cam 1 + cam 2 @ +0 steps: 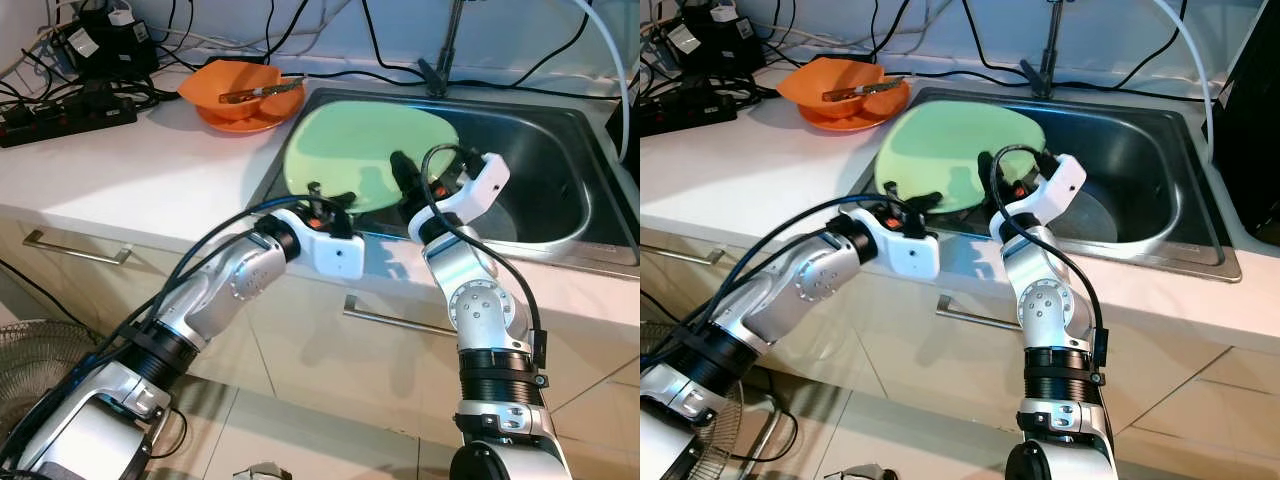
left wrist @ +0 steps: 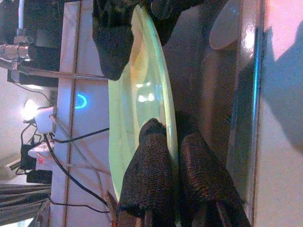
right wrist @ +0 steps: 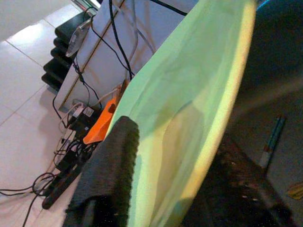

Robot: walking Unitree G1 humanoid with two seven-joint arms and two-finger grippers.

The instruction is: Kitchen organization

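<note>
Large pale green plate [image 1: 365, 150], round and glossy, tilted on edge at the left end of the steel sink [image 1: 560, 160], lower rim pinched by left claw [image 1: 330, 197] and right claw [image 1: 405, 180], both closed on it

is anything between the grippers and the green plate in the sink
Nothing visible. Both grippers are already on the green plate: the left gripper pinches its near rim, and the right gripper grips the rim beside it.

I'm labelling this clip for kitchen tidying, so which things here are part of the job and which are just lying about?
In the job:
green plate, tilted in the sink
left gripper and right gripper, both clamped on its rim

Lying about:
orange bowl holding a utensil
power strip and cables
faucet
</note>
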